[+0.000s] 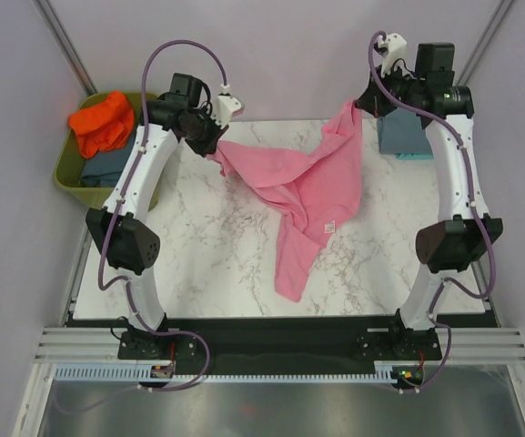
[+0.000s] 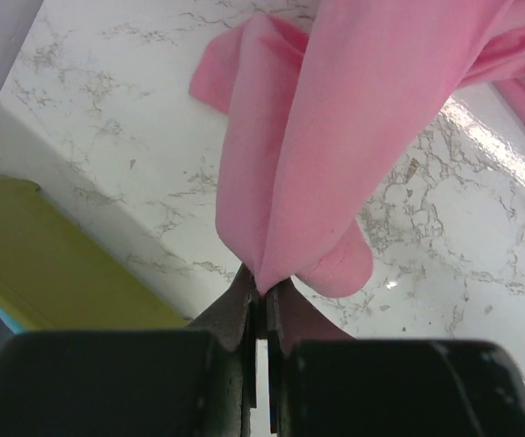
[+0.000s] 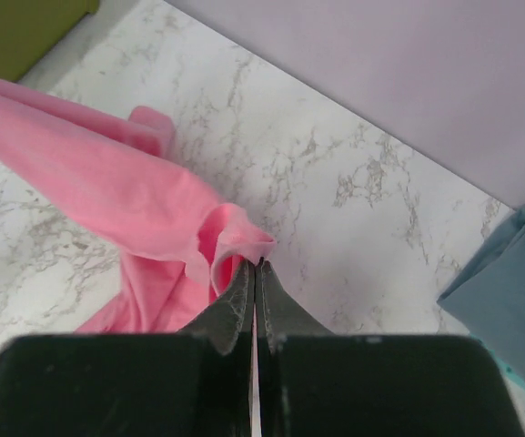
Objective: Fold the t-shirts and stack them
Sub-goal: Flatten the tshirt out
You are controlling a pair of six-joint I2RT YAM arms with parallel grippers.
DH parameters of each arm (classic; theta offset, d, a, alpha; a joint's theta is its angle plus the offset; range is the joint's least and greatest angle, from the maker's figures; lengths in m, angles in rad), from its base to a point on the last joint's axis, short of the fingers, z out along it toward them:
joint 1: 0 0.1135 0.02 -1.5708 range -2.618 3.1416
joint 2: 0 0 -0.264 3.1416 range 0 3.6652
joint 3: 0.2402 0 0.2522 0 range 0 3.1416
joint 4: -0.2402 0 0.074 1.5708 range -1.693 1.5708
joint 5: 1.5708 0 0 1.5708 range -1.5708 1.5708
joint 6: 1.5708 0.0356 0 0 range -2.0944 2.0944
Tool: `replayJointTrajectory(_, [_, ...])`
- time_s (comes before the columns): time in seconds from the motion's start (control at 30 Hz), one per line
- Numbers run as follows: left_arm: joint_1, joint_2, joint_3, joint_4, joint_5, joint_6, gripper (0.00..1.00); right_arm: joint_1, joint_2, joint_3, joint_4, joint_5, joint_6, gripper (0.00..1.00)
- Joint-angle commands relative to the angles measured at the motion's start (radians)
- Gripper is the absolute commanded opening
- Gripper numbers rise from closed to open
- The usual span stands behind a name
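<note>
- Marble tabletop: white, grey-veined.
- Pink t-shirt: slung across the far half of the tabletop and lifted at two points. Its loose tail lies on the marble toward the middle of the near edge.
- Olive-green tub: just off the far left corner, holding an orange t-shirt.
- Grey-blue t-shirt: folded, at the far right corner.
- Left gripper: jaws clamped on a bunched pink fold near the far left corner.
- Right gripper: jaws pinched on a pink edge near the far edge, right of centre.
- White label: on the pink cloth.
</note>
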Motion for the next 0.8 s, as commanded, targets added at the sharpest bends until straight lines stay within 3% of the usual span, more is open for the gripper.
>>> replayJointTrajectory(0.0, [0.003, -0.039, 0.038, -0.037, 0.065, 0.065, 0.02, 0.025, -0.093, -0.104, -0.025, 0.012, -0.019, 0.0])
replayJointTrajectory(0.13, [0.001, -0.117, 0.044, -0.124, 0.142, 0.149, 0.02, 0.025, -0.248, -0.212, -0.068, 0.021, -0.047, 0.0])
replayJointTrajectory(0.27, [-0.002, -0.232, 0.042, -0.181, 0.197, 0.206, 0.02, 0.026, -0.501, -0.358, -0.057, 0.03, -0.067, 0.0])
replayJointTrajectory(0.37, [0.0, -0.311, 0.001, -0.111, 0.203, 0.237, 0.02, 0.025, -0.665, -0.443, 0.007, 0.103, -0.036, 0.0])
replayJointTrajectory(0.43, [0.0, -0.404, -0.047, 0.021, 0.214, 0.241, 0.02, 0.025, -0.749, -0.449, 0.049, 0.188, -0.01, 0.0])
replayJointTrajectory(0.57, [-0.002, -0.535, -0.205, 0.237, 0.287, 0.232, 0.02, 0.023, -0.794, -0.389, 0.193, 0.363, -0.012, 0.0])
replayJointTrajectory(0.67, [0.0, -0.532, -0.173, 0.225, 0.341, 0.208, 0.02, 0.025, -0.751, -0.264, 0.195, 0.423, -0.019, 0.0])
replayJointTrajectory(0.77, [-0.002, -0.521, -0.177, 0.222, 0.345, 0.189, 0.03, 0.025, -0.748, -0.249, 0.237, 0.4, -0.012, 0.0])
